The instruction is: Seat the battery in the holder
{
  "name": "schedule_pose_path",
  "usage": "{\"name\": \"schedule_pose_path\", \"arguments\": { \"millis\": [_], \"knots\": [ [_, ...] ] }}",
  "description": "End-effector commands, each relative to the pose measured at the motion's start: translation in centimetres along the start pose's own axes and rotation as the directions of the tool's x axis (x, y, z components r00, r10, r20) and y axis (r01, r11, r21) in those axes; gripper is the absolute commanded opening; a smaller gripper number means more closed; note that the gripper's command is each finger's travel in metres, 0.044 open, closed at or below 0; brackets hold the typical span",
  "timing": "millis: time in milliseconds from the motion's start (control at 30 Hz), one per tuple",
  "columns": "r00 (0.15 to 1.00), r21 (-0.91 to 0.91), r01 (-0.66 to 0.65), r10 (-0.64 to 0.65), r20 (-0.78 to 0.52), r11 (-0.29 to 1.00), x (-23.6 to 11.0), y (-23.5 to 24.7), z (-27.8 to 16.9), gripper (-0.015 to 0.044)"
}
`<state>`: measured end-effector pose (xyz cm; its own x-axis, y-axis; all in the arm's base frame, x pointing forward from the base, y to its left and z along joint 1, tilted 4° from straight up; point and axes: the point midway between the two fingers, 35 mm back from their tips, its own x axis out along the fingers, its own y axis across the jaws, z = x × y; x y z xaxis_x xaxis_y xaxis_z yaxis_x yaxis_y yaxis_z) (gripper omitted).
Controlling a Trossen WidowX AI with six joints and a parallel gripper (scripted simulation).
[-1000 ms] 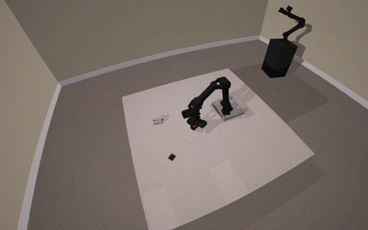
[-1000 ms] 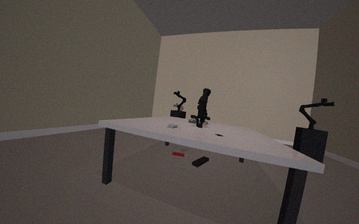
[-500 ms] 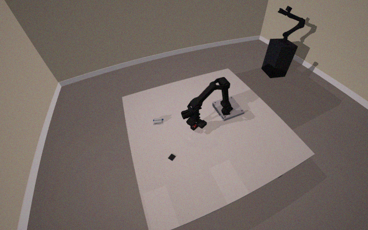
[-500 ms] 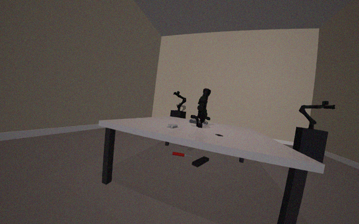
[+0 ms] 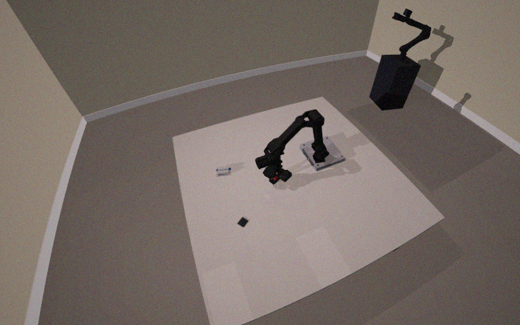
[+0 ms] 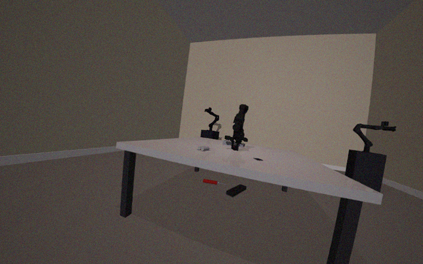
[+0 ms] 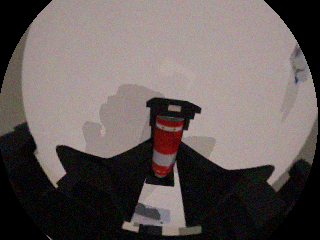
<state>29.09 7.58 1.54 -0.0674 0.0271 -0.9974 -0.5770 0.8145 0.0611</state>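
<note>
My gripper (image 5: 274,178) (image 6: 234,147) (image 7: 166,142) is shut on the battery (image 5: 273,179) (image 7: 166,142), a red cylinder with pale bands, with the end wall of the black holder at its far end. It holds the battery low over the white table (image 5: 344,214) (image 6: 299,175), close to the arm's base. A small white and blue part (image 5: 223,170) (image 6: 203,147) (image 7: 298,67), which is not the holder, lies on the table well to the gripper's left, apart from it.
A small black square (image 5: 242,221) (image 6: 258,159) lies on the table nearer the front. The arm's grey base plate (image 5: 332,160) sits behind the gripper. Black pedestals with camera arms (image 5: 393,80) (image 6: 365,169) stand off the table. A red object (image 6: 210,181) and a black block (image 6: 235,190) lie on the floor beneath.
</note>
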Motion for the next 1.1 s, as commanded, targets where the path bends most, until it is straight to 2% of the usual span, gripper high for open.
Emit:
{"name": "schedule_pose_path", "arguments": {
  "millis": [0, 67, 200, 733, 800, 1067],
  "knots": [
    [1.0, -0.003, 0.002, -0.002, 0.015, 1.0, -0.1, 0.0, 0.7, 0.0086],
    [1.0, -0.003, 0.002, -0.002, 0.015, 1.0, -0.1, 0.0, 0.7, 0.0086],
    [1.0, -0.003, 0.002, -0.002, 0.015, 1.0, -0.1, 0.0, 0.7, 0.0188],
    [1.0, -0.003, 0.001, -0.001, 0.006, 1.0, -1.4, 0.0, 0.2, 0.0188],
    [1.0, -0.001, 0.0, 0.0, 0.0, 1.0, -1.8, 0.0, 0.1, 0.024],
    [1.0, -0.003, 0.002, -0.002, 0.006, 1.0, -8.8, 0.1, -0.5, 0.044]
  ]
}}
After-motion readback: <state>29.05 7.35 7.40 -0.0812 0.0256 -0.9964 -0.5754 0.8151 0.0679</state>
